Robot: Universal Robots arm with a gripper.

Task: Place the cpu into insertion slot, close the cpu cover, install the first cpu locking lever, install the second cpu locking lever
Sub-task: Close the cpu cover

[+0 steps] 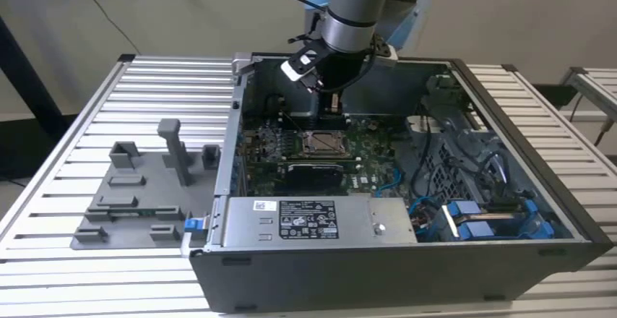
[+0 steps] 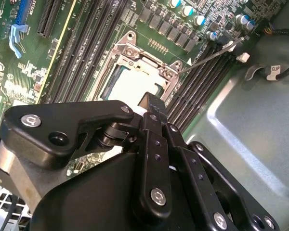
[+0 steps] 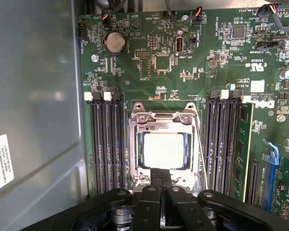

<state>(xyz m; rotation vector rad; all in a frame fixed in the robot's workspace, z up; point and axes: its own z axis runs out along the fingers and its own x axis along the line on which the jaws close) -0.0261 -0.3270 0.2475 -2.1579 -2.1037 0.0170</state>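
Closest to the lens, your gripper [image 3: 161,174] had its fingers shut together with nothing visible between them. It hung at the near edge of the cpu cover [image 3: 161,118], which lay over the cpu [image 3: 164,150] seated in the insertion slot [image 1: 306,144]. One locking lever [image 3: 201,154] looked unlatched alongside. You would have done well to keep the tip low and square to the frame. Black linkages hid that edge, so contact was unclear.

A plain beige wall [image 1: 521,14] stands behind a slatted metal table [image 1: 126,101].
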